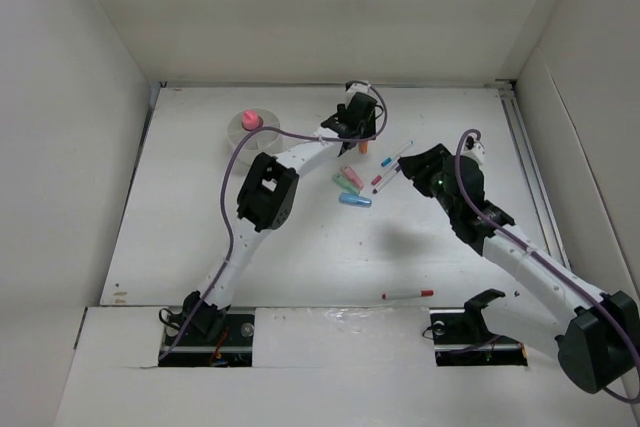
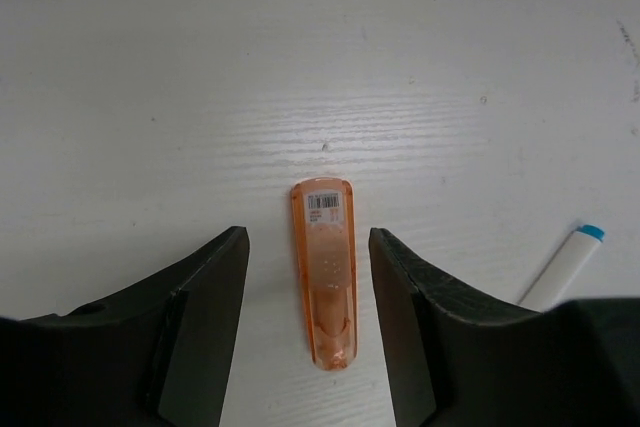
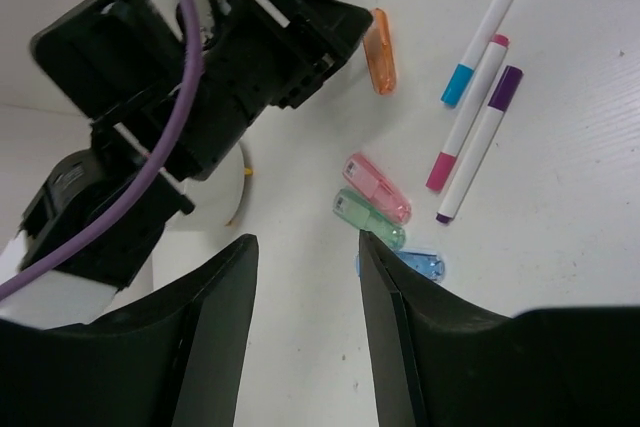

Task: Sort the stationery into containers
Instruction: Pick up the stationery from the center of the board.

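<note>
Closest to the near edge, a red-capped pen (image 1: 408,294) lies alone on the white counter (image 1: 300,267), well apart from everything else. Farther in, a blue capsule (image 1: 355,200) sits just beside a green capsule (image 1: 345,185), and a pink capsule (image 1: 352,176) lies side by side with the green one. Right of them are three thin white pens: a purple-capped pen (image 3: 480,147) and a pink-capped pen (image 3: 467,117) side by side, and a blue-capped pen (image 3: 490,27) beyond them.

From the right, the right pincer (image 1: 408,169) points toward this cluster; its wrist view shows the fingers spread apart with only bare counter between them, gripping nothing.

Beyond the cluster, an orange capsule (image 2: 323,277) lies flat on the counter. The left pincer (image 2: 305,237) straddles it, one finger on each side with a gap showing on both, so it stands apart and is not clamped.

Farthest back, to the left, stands the low round cup (image 1: 268,122), with a pink item (image 1: 250,121) inside it.
</note>
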{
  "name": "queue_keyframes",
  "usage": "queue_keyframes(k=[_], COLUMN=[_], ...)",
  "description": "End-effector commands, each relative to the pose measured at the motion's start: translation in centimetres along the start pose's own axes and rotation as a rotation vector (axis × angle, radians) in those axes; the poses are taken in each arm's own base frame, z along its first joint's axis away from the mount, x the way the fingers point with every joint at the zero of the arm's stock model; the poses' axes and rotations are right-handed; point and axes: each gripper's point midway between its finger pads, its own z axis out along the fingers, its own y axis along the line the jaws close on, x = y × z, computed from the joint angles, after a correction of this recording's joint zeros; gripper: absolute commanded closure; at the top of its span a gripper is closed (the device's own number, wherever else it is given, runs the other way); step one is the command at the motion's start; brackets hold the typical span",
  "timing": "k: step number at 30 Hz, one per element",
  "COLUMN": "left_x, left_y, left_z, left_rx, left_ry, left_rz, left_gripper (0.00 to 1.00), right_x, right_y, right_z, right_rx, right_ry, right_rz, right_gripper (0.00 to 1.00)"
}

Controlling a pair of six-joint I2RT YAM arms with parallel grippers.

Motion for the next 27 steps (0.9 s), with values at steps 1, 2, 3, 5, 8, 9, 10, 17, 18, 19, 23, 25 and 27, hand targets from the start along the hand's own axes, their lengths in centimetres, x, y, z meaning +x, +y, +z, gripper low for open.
queue_keyframes(k=[1, 2, 3, 5, 8, 9, 10, 17, 18, 19, 23, 25, 27], left_x=[-1.6, -1.3, -1.1, -1.7, -2.5, -2.5, -2.3, 1.6, 2.6, 2.9, 3.0, 2.7, 2.2], left_y=[-1.0, -1.0, -1.0, -1.4, -1.7, -1.7, -1.3, 0.8, 1.2, 1.4, 1.4, 0.8, 0.6], left_z=[0.3, 0.5, 0.8, 1.1, 0.9, 0.9, 0.9, 1.6, 2.0, 1.9, 1.9, 1.8, 1.5], left_rx=[0.021, 0.017, 0.015, 0.022, 0.03, 0.03, 0.014, -0.047, -0.057, -0.062, -0.06, -0.037, -0.033], left_ry=[-0.02, -0.013, -0.008, -0.023, -0.039, -0.039, -0.034, 0.071, 0.091, 0.101, 0.098, 0.098, 0.09], left_rz=[0.038, 0.04, 0.042, 0.046, 0.05, 0.05, 0.053, 0.112, 0.119, 0.123, 0.121, 0.106, 0.094], left_gripper=[0.52, 0.5, 0.5, 0.49, 0.49, 0.49, 0.49, 0.58, 0.6, 0.6, 0.61, 0.67, 0.75], right_x=[-0.3, -0.3, -0.1, -0.5, -0.2, -0.3, -0.6, -1.8, -2.2, -2.2, -2.1, -1.9, -1.8], right_y=[1.1, 1.1, 1.3, 1.7, 1.9, 2.1, 2.4, 3.0, 3.1, 3.1, 3.8, 3.6, 3.7], right_z=[-0.4, -0.4, -0.5, -0.7, -0.7, -0.9, -1.3, -2.8, -2.9, -2.9, -3.6, -3.4, -3.4], right_rx=[-0.054, -0.054, -0.062, -0.078, -0.089, -0.096, -0.109, -0.148, -0.15, -0.15, -0.185, -0.178, -0.183], right_ry=[0.003, 0.004, 0.015, 0.004, 0.021, 0.016, 0.008, -0.037, -0.051, -0.051, -0.035, -0.031, -0.023], right_rz=[0.016, 0.016, 0.015, 0.01, 0.009, 0.011, 0.014, 0.027, 0.03, 0.03, 0.031, 0.03, 0.02], right_gripper=[0.49, 0.49, 0.49, 0.49, 0.48, 0.48, 0.48, 0.48, 0.48, 0.48, 0.47, 0.47, 0.47])
